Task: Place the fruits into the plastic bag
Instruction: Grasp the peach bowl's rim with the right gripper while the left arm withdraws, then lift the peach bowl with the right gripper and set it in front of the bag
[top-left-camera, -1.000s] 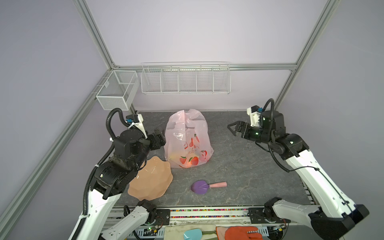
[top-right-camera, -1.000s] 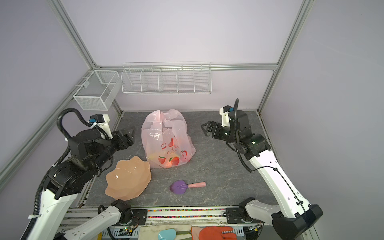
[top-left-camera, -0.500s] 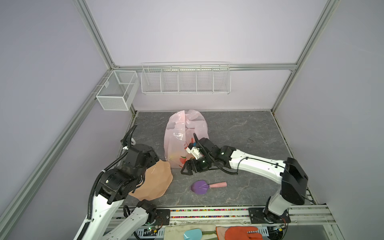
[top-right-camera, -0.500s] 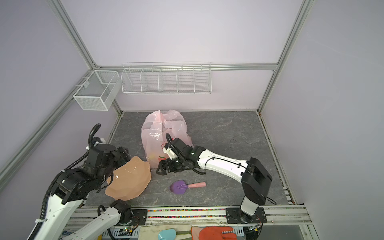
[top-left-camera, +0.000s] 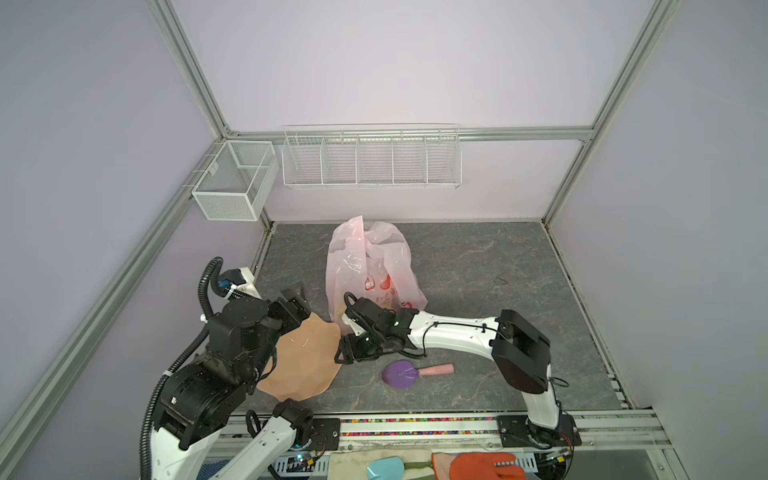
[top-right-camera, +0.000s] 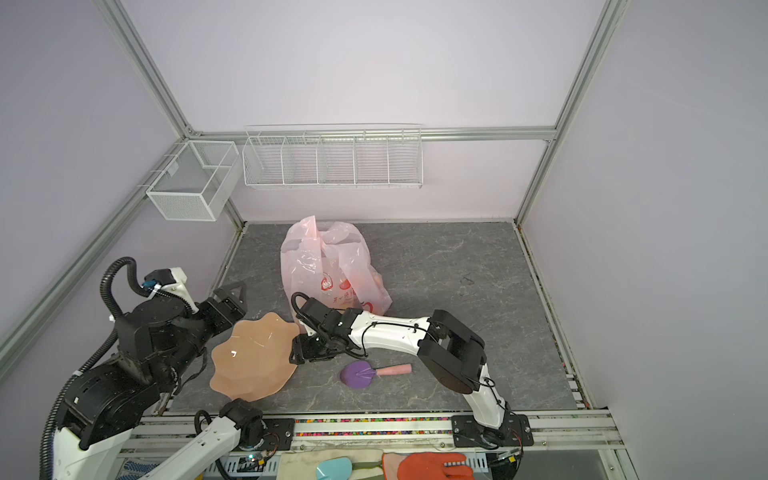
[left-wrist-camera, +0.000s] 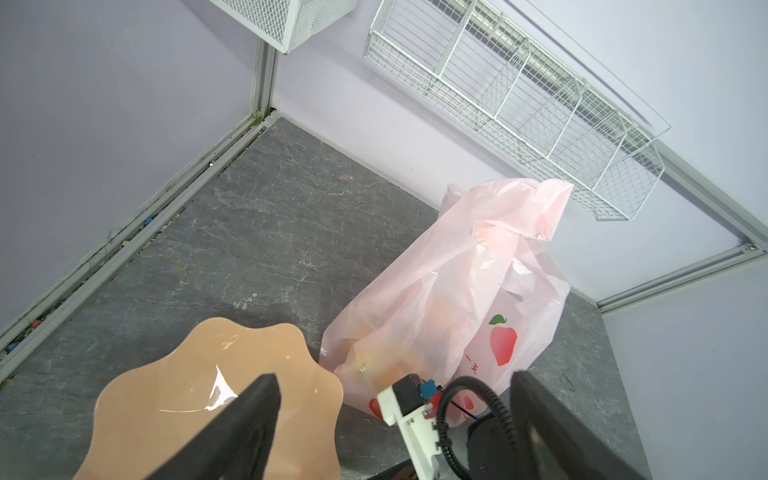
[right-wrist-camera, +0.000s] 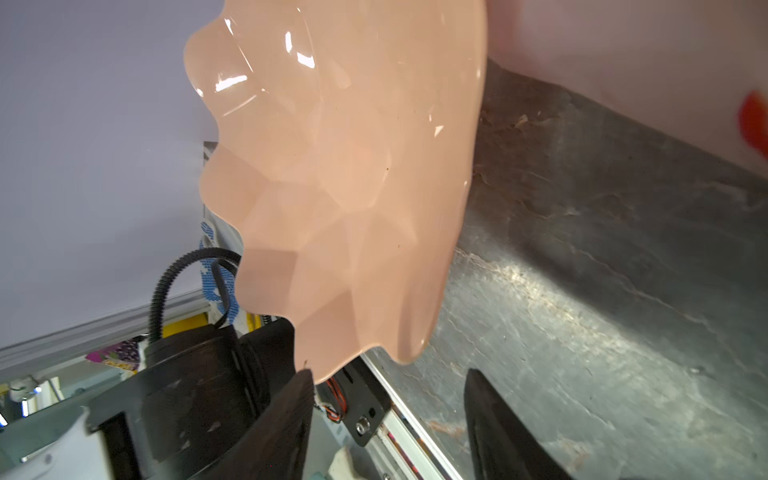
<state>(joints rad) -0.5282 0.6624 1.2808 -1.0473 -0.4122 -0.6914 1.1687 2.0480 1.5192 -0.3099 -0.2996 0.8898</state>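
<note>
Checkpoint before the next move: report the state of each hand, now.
Left hand: open, holding nothing.
Right hand: open, fingers apart at the rim of the peach bowl, not closed on it.

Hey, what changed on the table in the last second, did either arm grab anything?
The right gripper swung from high beside the plastic bag down across the middle to the right-hand edge of the peach bowl; jaws apart, nothing gripped. The left gripper drew back slightly from the bag toward the bowl's far edge, open and empty. Bag, bowl and purple scoop stayed put.
</note>
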